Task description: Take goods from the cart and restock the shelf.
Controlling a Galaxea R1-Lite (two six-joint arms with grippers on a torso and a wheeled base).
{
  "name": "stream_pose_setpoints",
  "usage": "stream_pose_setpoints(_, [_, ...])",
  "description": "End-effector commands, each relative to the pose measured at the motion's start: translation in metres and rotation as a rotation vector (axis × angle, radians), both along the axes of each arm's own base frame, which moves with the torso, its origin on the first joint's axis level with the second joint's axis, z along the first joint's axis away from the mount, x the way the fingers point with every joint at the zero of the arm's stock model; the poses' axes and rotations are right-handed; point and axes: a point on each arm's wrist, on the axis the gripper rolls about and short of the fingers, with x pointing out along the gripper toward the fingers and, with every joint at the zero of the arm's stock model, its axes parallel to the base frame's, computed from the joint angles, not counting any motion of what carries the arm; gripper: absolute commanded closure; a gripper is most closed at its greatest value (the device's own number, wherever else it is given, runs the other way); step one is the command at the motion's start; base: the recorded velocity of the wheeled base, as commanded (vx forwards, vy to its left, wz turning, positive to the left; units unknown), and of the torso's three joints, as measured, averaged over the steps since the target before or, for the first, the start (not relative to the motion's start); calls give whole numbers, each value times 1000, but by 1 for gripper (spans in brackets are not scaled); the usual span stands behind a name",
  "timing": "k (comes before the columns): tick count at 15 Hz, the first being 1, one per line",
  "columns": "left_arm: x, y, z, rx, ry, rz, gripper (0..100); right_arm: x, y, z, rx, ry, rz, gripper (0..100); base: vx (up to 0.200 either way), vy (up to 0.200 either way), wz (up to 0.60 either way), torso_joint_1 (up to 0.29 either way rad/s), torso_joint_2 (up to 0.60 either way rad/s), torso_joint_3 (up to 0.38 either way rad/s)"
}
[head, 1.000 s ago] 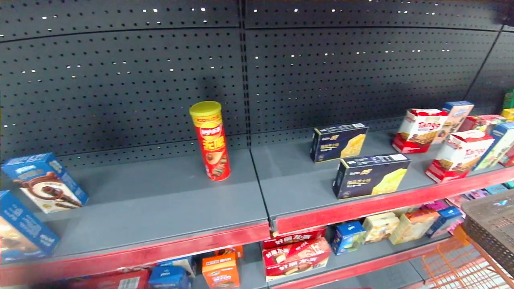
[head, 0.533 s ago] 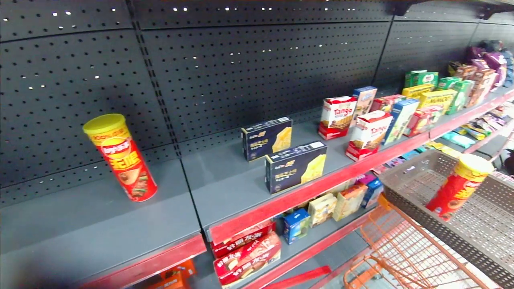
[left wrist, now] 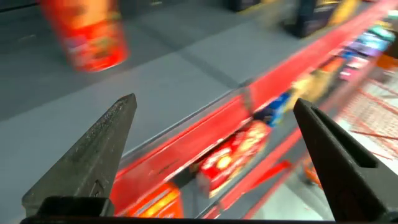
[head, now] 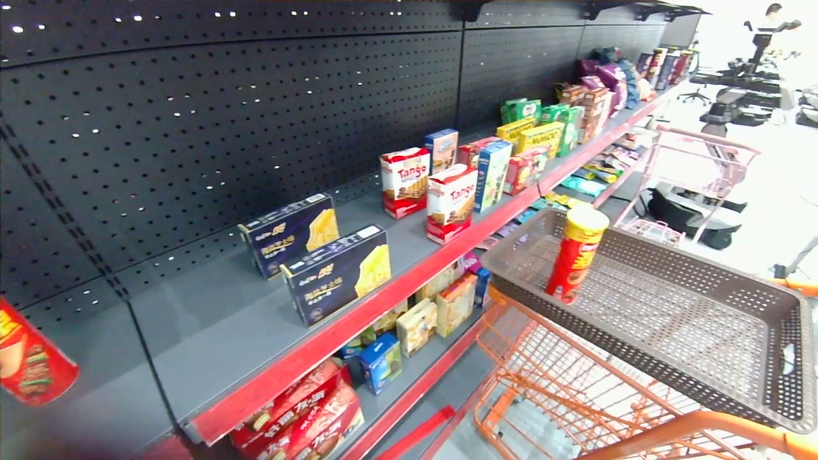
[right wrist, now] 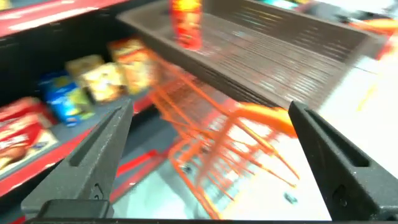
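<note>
A red chip can with a yellow lid stands upright in the brown perforated basket on top of the orange cart. A second red chip can stands on the grey shelf at the far left edge. My left gripper is open above the shelf's red front edge, with that can beyond it. My right gripper is open over the cart's orange frame, and the can in the basket lies farther off.
Two dark blue boxes and several red-and-white and coloured boxes stand along the shelf. The lower shelf holds more boxes. A pink cart stands farther down the aisle.
The head camera has swung to the right: the shelf can slid to the left edge and the cart with its basket and can came fully into view.
</note>
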Motion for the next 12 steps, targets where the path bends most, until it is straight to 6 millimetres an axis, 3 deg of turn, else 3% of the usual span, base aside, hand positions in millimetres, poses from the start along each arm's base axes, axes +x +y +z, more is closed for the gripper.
stream_pose_setpoints(1, [0, 0, 0, -1, 1, 0, 0, 0, 0, 0, -1, 1, 1, 0, 0, 0, 0, 0, 0, 0])
stream_pose_setpoints(11, [0, 0, 0, -1, 1, 0, 0, 0, 0, 0, -2, 0, -2, 0, 0, 0, 0, 0, 0, 0])
stream_pose_setpoints(12, [0, 0, 0, -1, 1, 0, 0, 0, 0, 0, -2, 0, -2, 0, 0, 0, -600, -2, -2, 2])
